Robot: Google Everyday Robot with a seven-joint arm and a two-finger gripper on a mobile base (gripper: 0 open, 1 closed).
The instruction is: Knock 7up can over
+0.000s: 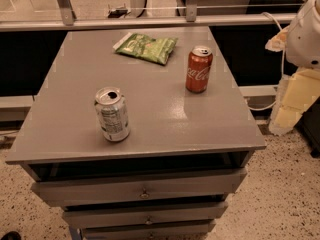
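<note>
At the far right edge, the arm [306, 31] shows a smooth, rounded white shell with a small dark spot near its lower rim. Just below it, the gripper [292, 101] is blocky and pale yellow, with flat angular faces.
</note>
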